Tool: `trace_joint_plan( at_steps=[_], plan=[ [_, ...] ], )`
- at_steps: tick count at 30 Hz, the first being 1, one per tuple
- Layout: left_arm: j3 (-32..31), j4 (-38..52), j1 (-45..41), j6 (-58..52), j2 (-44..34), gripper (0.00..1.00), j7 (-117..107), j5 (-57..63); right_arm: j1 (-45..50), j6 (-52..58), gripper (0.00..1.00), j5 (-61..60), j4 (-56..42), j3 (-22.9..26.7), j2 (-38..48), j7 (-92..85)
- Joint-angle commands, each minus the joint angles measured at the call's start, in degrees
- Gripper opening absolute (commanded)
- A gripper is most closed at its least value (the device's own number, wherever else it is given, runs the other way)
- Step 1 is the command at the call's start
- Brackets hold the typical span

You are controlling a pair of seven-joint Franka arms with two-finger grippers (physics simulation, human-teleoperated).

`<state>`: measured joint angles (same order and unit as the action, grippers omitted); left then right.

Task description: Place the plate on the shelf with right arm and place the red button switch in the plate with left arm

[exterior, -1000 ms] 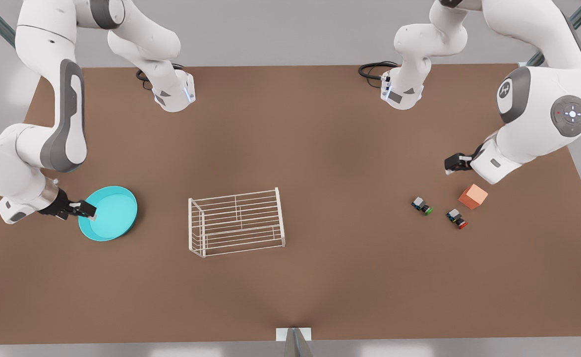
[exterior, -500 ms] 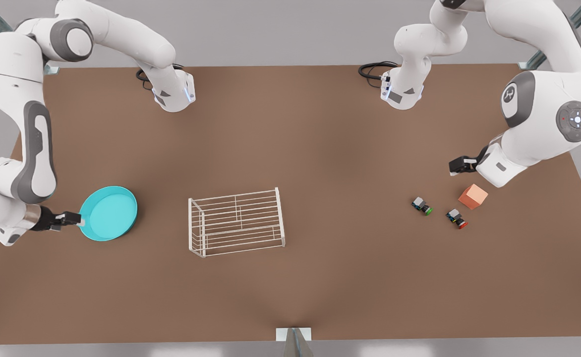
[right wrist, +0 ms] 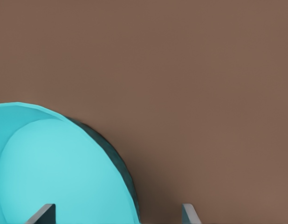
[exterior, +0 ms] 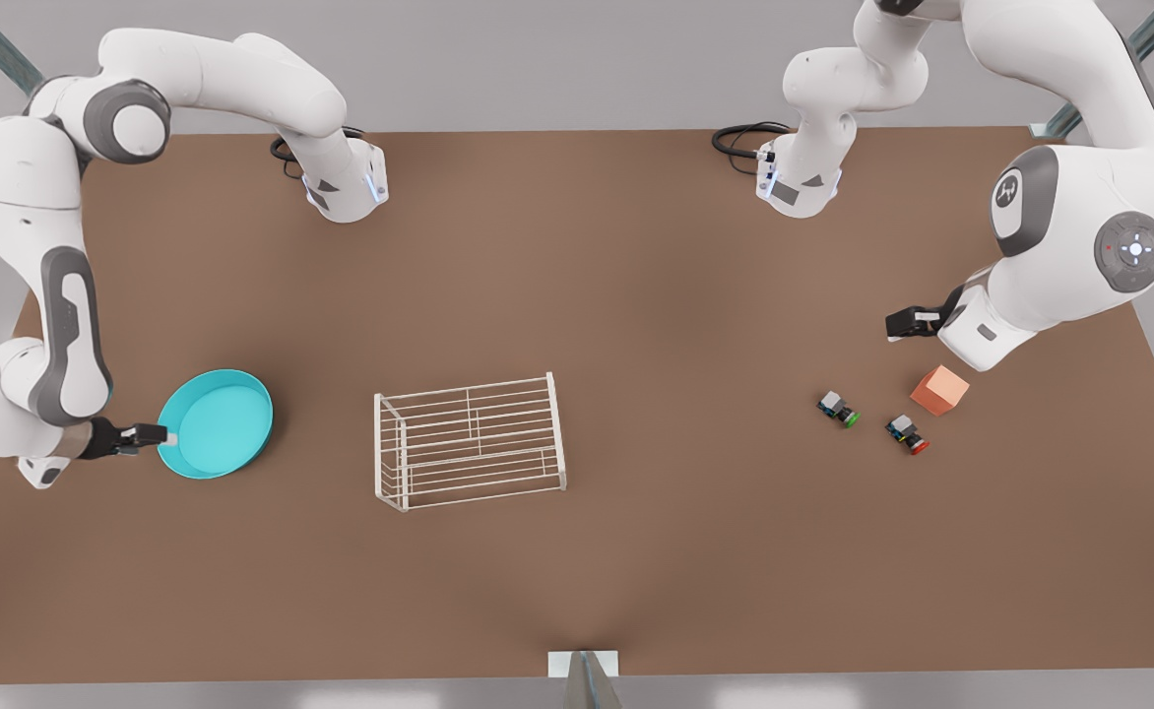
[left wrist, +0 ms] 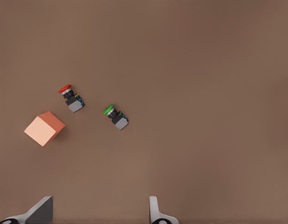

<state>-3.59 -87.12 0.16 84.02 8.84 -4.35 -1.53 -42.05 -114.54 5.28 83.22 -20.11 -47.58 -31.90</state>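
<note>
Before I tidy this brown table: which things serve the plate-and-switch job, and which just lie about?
Job:
round turquoise plate
white wire shelf
red-capped button switch
right gripper, open, at the plate's rim
left gripper, open, above the switches

Lying about:
green-capped button switch
salmon-orange cube

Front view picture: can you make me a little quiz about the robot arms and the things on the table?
1. True or false: the plate lies on the table, not on the shelf.
2. Which lies nearest the orange cube? A) red button switch B) green button switch C) plate
3. Which is at the plate's rim: the left tool or the right tool?
Key: 1 true; 2 A; 3 the right tool.
</note>
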Motion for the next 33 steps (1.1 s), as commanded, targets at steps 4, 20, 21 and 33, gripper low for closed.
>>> trace_joint_plan(
  at_steps=[4,20,21,33],
  plan=[
    [0.0,-0.1,0.0,-0.3,-0.1,1.00,-1.5,0.1,0.0,-0.8,0.89,-1.6,-0.4,-0.1,-1.8,-4.8],
    [0.0,-0.4,-0.1,-0.3,-0.1,1.00,-1.5,0.5,0.2,1.1,0.42,-1.9,-2.9,0.0,-3.0,-5.1],
    [0.0,-0.4,-0.1,-0.3,-0.1,1.00,-1.6,0.5,0.3,1.1,0.42,-1.9,-2.9,0.0,-3.0,-5.2],
    [0.0,-0.8,-0.1,-0.3,-0.1,1.00,-2.5,0.7,0.4,1.1,0.33,-1.9,-2.9,0.1,-3.7,-5.4]
  ],
)
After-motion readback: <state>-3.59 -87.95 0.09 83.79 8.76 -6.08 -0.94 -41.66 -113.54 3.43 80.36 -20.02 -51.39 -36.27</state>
